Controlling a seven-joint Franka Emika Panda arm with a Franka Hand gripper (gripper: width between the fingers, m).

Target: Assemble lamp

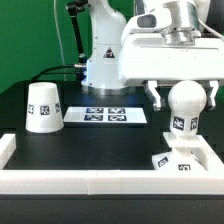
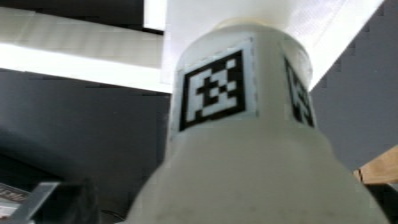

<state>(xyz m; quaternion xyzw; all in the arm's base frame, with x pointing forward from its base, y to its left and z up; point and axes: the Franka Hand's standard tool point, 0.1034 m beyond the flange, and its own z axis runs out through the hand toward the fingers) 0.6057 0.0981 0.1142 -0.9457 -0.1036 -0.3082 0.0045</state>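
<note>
The white bulb stands upright on the flat square base at the exterior view's right, its tagged neck reaching down to the base. My gripper comes from above with one finger on each side of the bulb's ball and is still open. In the wrist view the bulb fills the picture, showing its tag; my fingers are not plainly seen there. The tapered shade stands alone at the exterior view's left, well away from the gripper.
The marker board lies flat between the shade and the bulb. A low white wall runs along the table's front and up both sides, close to the base. The arm's base stands behind.
</note>
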